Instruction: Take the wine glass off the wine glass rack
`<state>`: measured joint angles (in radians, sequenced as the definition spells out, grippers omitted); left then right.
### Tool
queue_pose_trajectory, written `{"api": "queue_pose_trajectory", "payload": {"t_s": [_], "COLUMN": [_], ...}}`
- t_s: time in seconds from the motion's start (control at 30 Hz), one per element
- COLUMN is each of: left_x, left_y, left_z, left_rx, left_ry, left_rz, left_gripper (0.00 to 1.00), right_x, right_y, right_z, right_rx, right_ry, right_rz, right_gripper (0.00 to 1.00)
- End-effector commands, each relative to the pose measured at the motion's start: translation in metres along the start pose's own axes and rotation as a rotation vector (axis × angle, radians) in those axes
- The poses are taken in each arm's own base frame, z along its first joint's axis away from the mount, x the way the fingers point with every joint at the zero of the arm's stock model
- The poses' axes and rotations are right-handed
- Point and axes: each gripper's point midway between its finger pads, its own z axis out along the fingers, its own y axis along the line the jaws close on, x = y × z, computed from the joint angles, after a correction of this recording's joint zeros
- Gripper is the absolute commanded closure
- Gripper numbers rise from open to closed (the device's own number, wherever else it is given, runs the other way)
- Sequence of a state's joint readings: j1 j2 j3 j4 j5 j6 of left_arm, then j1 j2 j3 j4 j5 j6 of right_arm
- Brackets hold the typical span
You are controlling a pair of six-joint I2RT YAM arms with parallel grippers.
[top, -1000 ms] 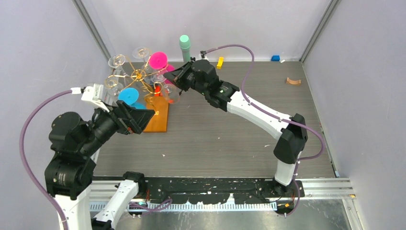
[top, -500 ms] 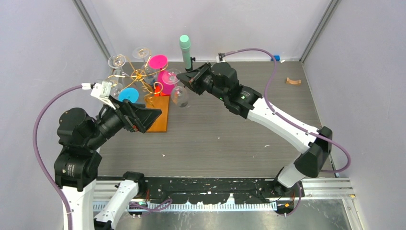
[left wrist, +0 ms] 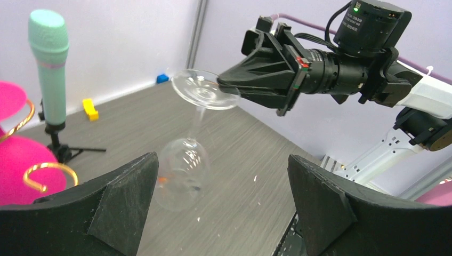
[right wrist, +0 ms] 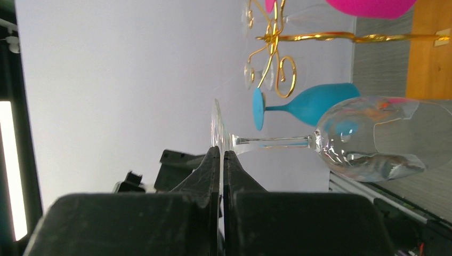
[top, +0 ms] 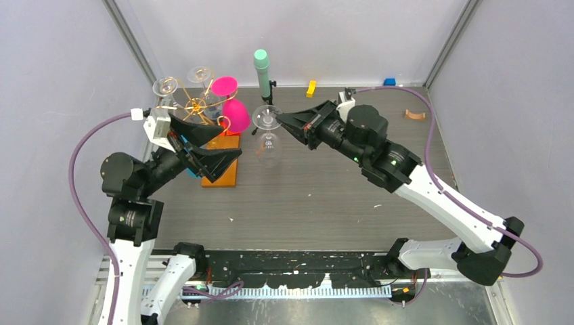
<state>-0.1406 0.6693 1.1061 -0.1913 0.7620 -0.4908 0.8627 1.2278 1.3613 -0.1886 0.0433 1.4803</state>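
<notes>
My right gripper (top: 284, 118) is shut on the foot of a clear wine glass (top: 267, 139), which hangs bowl down over the table, right of the rack and free of it. The foot sits between the jaws in the right wrist view (right wrist: 218, 128), and the glass (left wrist: 186, 165) also shows in the left wrist view. The gold wire wine glass rack (top: 196, 105) stands on its orange wooden base (top: 227, 172) at the back left, still holding pink, blue and clear glasses. My left gripper (top: 213, 145) is open and empty, over the base, pointing at the held glass.
A black tripod with a mint-green cylinder (top: 262, 68) stands at the back, just behind the held glass. A yellow block (top: 311, 88), a blue block (top: 389, 82) and a brown curved piece (top: 414, 114) lie along the back right.
My right gripper has carried the clear glass right and toward the front, away from the rack. My left arm has swung right, its gripper now over the base.
</notes>
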Motion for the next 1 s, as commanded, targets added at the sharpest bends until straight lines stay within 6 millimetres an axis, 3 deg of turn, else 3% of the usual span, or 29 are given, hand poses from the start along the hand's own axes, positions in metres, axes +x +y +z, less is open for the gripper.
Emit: {"api": "queue_pose_trajectory", "payload": {"t_s": [0.0, 0.1, 0.27, 0.33, 0.5, 0.67, 0.87, 0.97], "left_x": [-0.037, -0.029, -0.008, 0.005, 0.033, 0.040, 0.041, 0.044], "left_y": [-0.025, -0.024, -0.030, -0.041, -0.044, -0.038, -0.043, -0.044], "left_z": [0.012, 0.022, 0.044, 0.056, 0.079, 0.085, 0.089, 0.090], "left_rx": [0.182, 0.241, 0.324, 0.381, 0.402, 0.377, 0.404, 0.408], "left_ry": [-0.112, -0.089, -0.040, -0.003, 0.086, 0.067, 0.054, 0.055], "left_rz": [0.126, 0.105, 0.096, 0.091, 0.127, 0.100, 0.070, 0.064], "left_gripper": [0.07, 0.09, 0.22, 0.23, 0.23, 0.29, 0.55, 0.59], "right_x": [0.000, -0.001, 0.011, 0.015, 0.015, 0.015, 0.016, 0.015], "right_y": [0.051, 0.054, 0.064, 0.068, 0.065, 0.064, 0.061, 0.066], "right_z": [-0.036, -0.048, -0.061, -0.062, -0.061, -0.059, -0.057, -0.061], "right_rx": [-0.135, -0.119, -0.128, -0.125, -0.110, -0.125, -0.122, -0.139], "right_ry": [0.026, 0.027, 0.103, 0.126, 0.124, 0.128, 0.132, 0.128], "right_rz": [0.092, 0.100, 0.115, 0.106, 0.102, 0.127, 0.149, 0.141], "right_gripper": [1.00, 1.00, 1.00, 1.00, 1.00, 1.00, 1.00, 1.00]}}
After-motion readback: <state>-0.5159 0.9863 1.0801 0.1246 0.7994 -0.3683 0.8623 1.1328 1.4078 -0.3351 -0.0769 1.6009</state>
